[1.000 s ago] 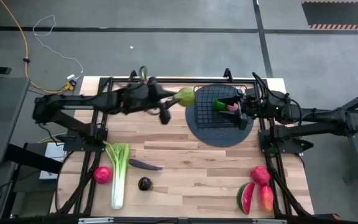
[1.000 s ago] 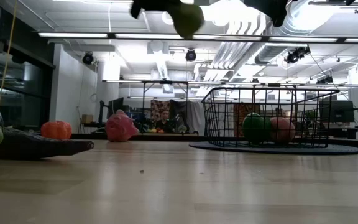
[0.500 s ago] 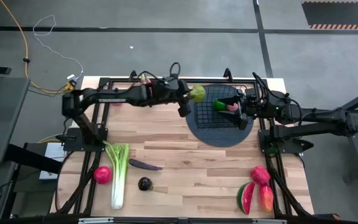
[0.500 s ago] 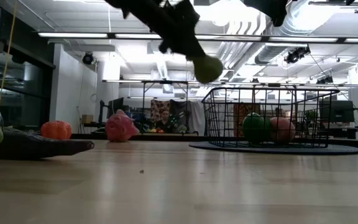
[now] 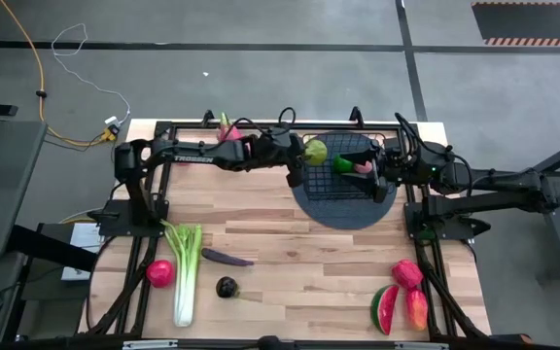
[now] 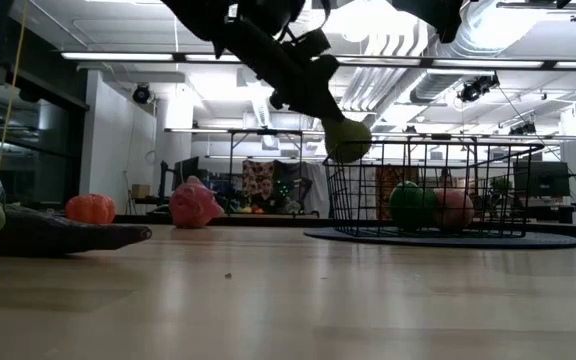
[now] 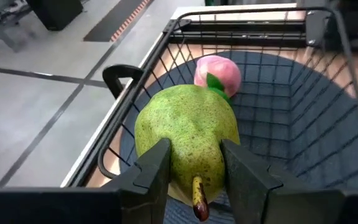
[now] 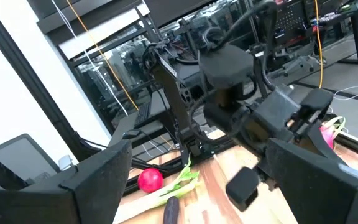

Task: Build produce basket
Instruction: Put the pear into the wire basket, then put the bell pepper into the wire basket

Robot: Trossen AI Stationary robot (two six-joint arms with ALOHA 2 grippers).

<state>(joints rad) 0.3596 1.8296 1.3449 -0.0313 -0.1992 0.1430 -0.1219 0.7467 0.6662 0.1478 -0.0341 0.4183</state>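
- My left tool (image 7: 194, 171) is clamped on a green pear (image 7: 188, 134), holding it in the air at the basket's (image 5: 343, 190) left rim.
- From the left wrist I see the pear above the rim, with a peach (image 7: 217, 73) on the basket floor beyond it.
- Low view: pear (image 6: 347, 139) hangs at the top edge of the basket (image 6: 508, 190); a green fruit (image 6: 409, 205) and the peach (image 6: 453, 209) sit inside.
- The basket rests on a dark round mat (image 5: 309, 202).
- My right tool (image 5: 382, 173) waits at the basket's right side, fingers (image 8: 98, 177) wide apart, nothing in them.
- On the worktop (image 5: 299, 282), well apart from the basket: celery (image 5: 185, 272), red fruit (image 5: 159, 273), eggplant (image 5: 227, 258), dark fruit (image 5: 226, 287), watermelon slice (image 5: 384, 308), mango (image 5: 416, 309).
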